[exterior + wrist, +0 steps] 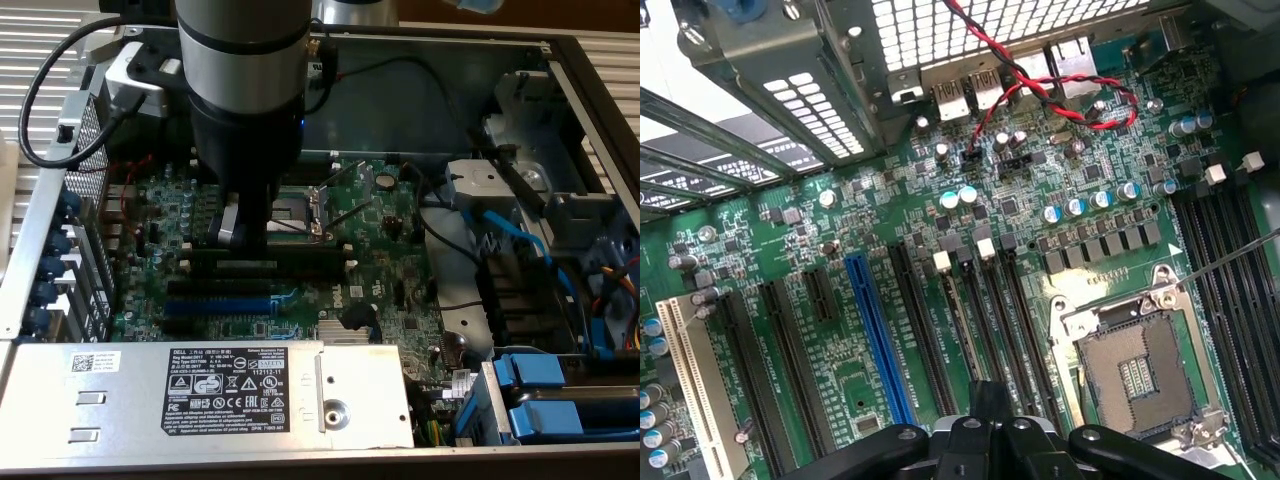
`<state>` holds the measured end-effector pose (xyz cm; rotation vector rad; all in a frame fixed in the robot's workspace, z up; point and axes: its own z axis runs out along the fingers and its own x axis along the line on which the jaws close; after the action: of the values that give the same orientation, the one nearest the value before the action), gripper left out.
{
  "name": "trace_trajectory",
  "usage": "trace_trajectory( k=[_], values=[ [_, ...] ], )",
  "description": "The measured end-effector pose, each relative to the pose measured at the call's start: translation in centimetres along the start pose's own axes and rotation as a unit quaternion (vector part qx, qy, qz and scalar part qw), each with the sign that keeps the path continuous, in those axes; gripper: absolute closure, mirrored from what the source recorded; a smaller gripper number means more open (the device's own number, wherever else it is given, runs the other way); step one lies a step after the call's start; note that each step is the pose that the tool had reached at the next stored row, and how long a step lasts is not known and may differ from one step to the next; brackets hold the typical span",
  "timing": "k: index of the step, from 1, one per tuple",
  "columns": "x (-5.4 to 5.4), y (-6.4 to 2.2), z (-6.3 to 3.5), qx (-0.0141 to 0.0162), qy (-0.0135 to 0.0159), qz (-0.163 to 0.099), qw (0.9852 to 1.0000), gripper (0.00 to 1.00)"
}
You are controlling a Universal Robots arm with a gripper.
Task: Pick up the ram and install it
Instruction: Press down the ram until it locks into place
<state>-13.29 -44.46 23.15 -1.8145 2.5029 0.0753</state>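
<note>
Inside an open computer case point(450, 90), end effector point(243, 236) pressed together over green motherboard point(385, 250)

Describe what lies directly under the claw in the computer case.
Under the claw lies the green board with long black slots and an open chip socket. The claw covers the spot right below it.

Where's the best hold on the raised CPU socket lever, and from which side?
Likely the lever's free upper end, from above, pinching across the thin rod. It stands tilted up off the open CPU socket, so that end hangs clear while its base sits tight among socket parts.
</note>
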Motion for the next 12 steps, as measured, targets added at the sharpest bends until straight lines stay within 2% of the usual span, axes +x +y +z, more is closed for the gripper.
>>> trace_trajectory(
  k=[12],
  values=[
    [0.02, -0.01, 0.03, 0.0001, 0.0012, 0.000, 1.0000, 0.89]
  ],
)
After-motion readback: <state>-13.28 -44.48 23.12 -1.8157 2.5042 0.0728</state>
